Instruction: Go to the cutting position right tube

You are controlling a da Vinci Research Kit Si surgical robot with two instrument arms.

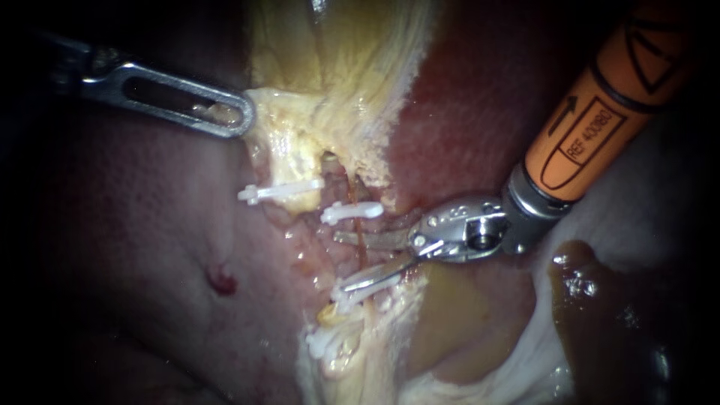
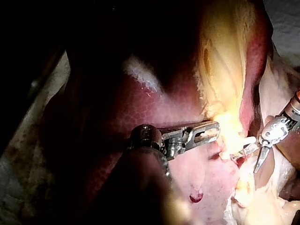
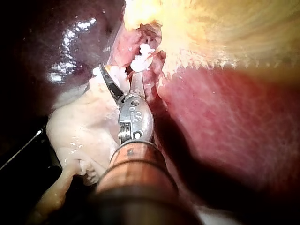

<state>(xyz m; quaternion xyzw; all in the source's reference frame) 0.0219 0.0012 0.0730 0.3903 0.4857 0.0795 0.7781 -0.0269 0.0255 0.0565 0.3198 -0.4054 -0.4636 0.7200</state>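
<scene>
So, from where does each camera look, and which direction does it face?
Endoscope: close to the tissue, facing the clipped tube; left tool enters from the left, holding pale tissue; right tool from upper right, jaws open.
Left wrist: on the left arm, looking along its tool towards the pale tissue; right tool beyond.
Right wrist: on the right arm, looking along its tool towards the clips.
Shared: all three show the right tool.

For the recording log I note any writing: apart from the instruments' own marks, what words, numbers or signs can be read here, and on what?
Small white plastic clips: none.
Dark red liver and pale yellow tissue: none.
Printed marks stand only on the orange sleeve and silver metal wrist of the right instrument; not read off.
</scene>
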